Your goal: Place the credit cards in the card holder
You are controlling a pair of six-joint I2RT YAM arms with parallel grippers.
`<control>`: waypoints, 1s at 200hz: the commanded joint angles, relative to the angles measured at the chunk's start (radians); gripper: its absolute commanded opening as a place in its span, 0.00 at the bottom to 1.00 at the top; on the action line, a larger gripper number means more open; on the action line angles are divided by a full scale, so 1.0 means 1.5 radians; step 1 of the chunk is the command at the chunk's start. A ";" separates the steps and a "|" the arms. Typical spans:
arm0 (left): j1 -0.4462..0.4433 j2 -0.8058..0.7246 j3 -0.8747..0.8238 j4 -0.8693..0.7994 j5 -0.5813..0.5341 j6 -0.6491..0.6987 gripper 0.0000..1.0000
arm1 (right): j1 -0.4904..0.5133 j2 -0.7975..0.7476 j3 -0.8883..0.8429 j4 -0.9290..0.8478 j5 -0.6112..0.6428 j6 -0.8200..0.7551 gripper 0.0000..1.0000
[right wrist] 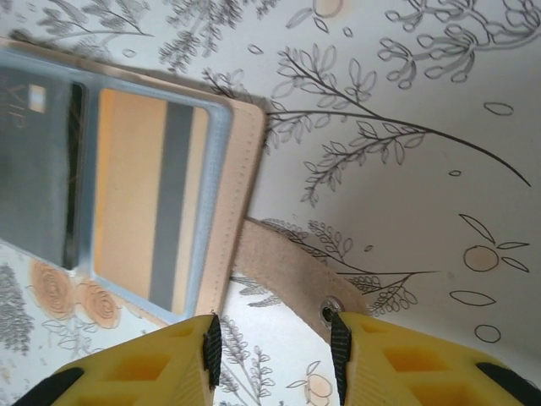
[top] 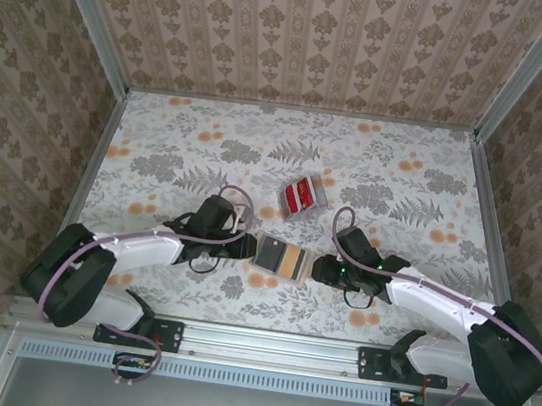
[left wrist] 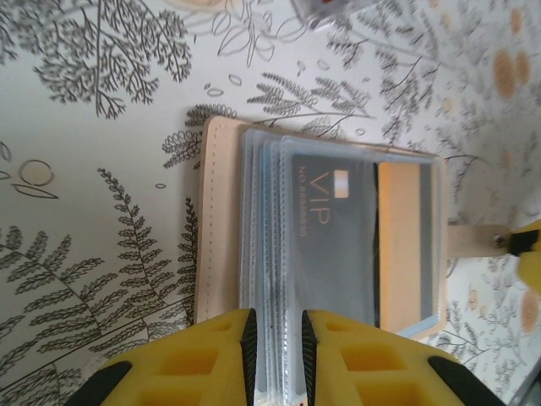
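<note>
From above, the card holder (top: 279, 256) lies open on the tabletop (top: 179, 140) between my left fingers (top: 244, 248) and my right fingers (top: 320, 269), near my bases. The credit cards (top: 302, 195) sit farther off, a little right. At my left wrist, the fingers are nearly closed, just above the edge of the clear sleeves (left wrist: 270, 211), one with a grey VIP card (left wrist: 325, 228) inside. The coming pinch wants to be light, so a pocket can gape. At my right wrist, the fingers stand partly apart astride the snap strap (right wrist: 279, 262), gripping nothing that I can tell. Pinning it flat before fetching a card seems wise.
</note>
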 commanded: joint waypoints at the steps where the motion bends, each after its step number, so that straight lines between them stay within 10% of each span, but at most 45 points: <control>1: -0.016 0.031 0.035 -0.041 -0.010 0.035 0.24 | 0.002 -0.040 -0.014 0.011 -0.017 0.025 0.43; 200: -0.049 0.093 0.074 -0.083 -0.063 0.051 0.25 | 0.042 0.138 0.047 0.147 -0.019 0.054 0.43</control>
